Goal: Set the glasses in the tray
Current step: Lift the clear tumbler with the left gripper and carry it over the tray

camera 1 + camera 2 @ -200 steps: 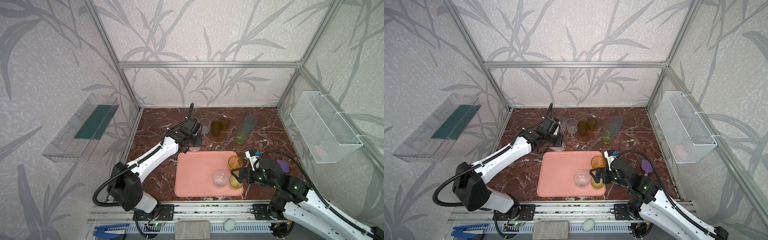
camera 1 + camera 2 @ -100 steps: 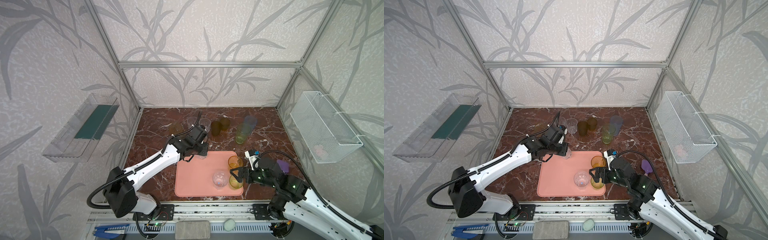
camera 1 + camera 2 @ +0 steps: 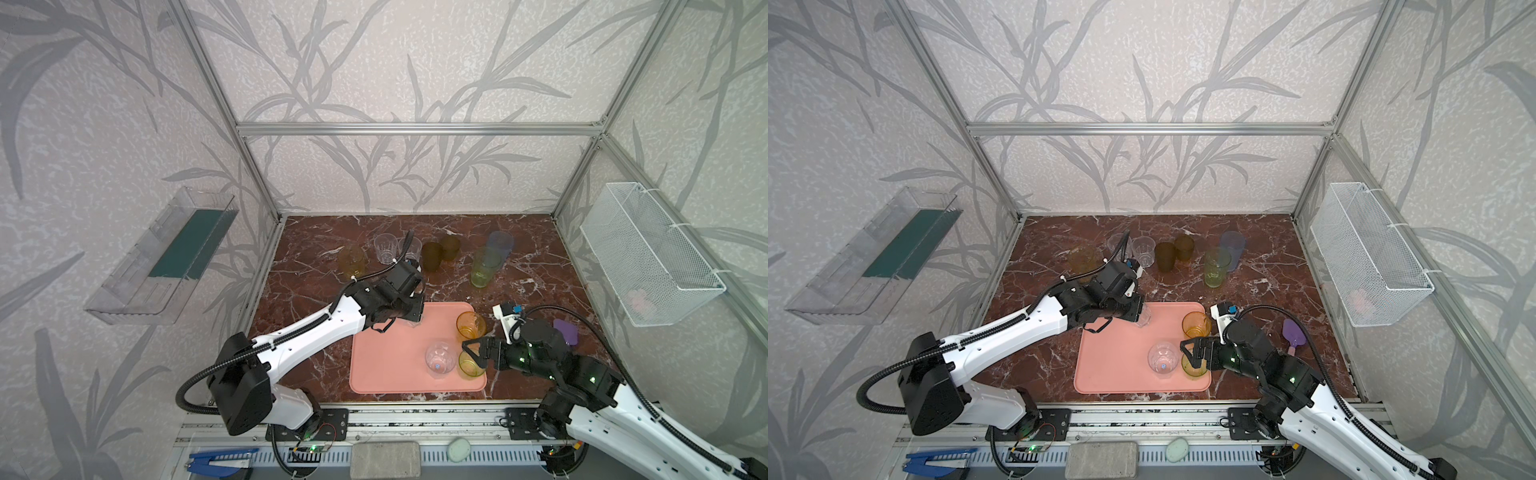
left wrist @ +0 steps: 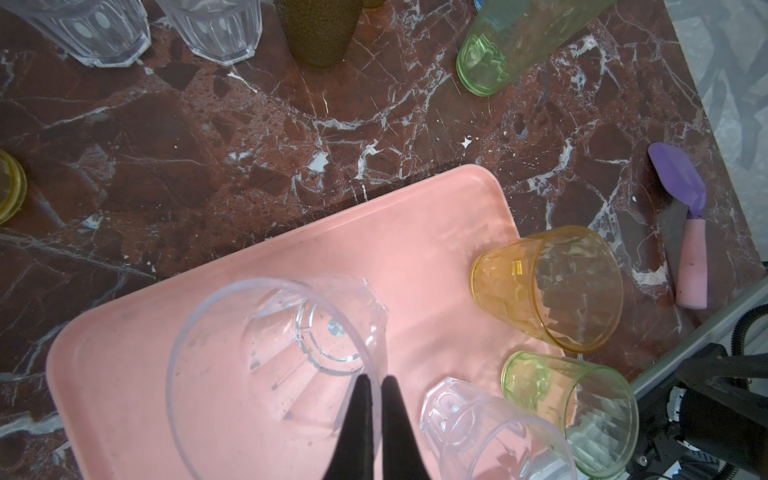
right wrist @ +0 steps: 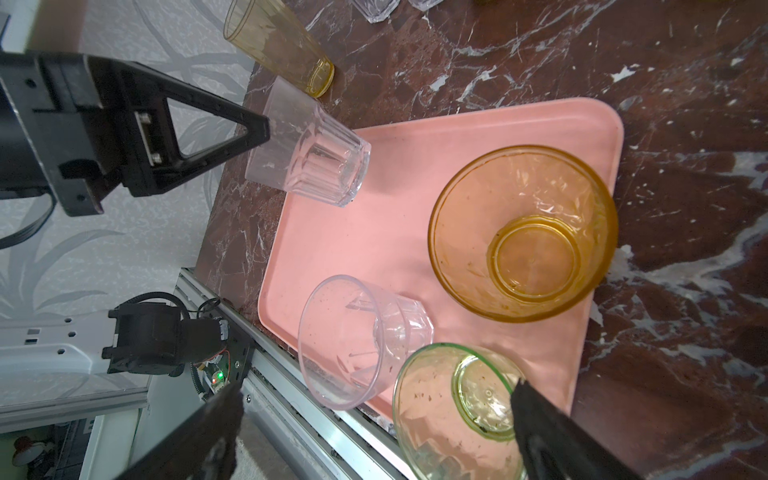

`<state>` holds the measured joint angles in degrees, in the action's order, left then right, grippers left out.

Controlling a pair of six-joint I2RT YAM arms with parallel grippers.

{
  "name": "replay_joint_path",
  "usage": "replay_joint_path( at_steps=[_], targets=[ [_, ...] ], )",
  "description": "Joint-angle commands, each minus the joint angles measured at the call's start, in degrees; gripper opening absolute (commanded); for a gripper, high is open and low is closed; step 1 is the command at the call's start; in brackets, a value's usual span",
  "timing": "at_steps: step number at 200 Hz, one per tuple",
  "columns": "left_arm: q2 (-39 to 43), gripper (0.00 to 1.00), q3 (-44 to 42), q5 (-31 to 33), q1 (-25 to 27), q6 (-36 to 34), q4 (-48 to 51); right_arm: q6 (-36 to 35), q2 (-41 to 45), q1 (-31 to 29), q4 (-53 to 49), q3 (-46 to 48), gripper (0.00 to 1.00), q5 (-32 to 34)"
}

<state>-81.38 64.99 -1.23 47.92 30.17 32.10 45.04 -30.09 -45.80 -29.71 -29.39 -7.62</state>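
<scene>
My left gripper (image 4: 377,380) is shut on the rim of a clear faceted glass (image 4: 291,353), one finger inside and one outside. It holds this glass (image 5: 316,153) tilted above the middle of the far edge of the pink tray (image 3: 386,370). On the tray stand an orange glass (image 3: 470,326), a clear glass (image 3: 440,360) and a yellow-green glass (image 3: 471,365). My right gripper (image 5: 374,405) is open wide at the tray's near-right corner, with the yellow-green glass (image 5: 453,411) between its fingers, close to one of them. Several glasses stand at the back of the table, among them a tall green one (image 3: 484,266).
A purple spatula (image 3: 565,330) lies on the marble right of the tray, beside my right arm. A white wire basket (image 3: 648,257) hangs on the right wall and a clear plastic bin (image 3: 166,257) on the left wall. The back row includes a tall yellow glass (image 3: 352,259).
My left arm has carried the clear glass from the back row toward me and to the right, to the middle of the tray's far edge. The right gripper has stayed open in place.
</scene>
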Motion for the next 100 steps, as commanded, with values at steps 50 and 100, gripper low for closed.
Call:
replay_joint_path(
  at_steps=[50, 100],
  targets=[
    [-1.63, 0.00, 1.19, -0.84, 2.34, 1.33, -2.56, 1.65, 3.45, 0.01, 1.03, 2.05, 0.99, -0.30],
    [-4.22, 0.00, 2.01, -2.01, 4.17, 1.99, -3.73, 1.77, 3.98, 0.01, 0.88, 2.61, 0.99, -0.12]
  ],
)
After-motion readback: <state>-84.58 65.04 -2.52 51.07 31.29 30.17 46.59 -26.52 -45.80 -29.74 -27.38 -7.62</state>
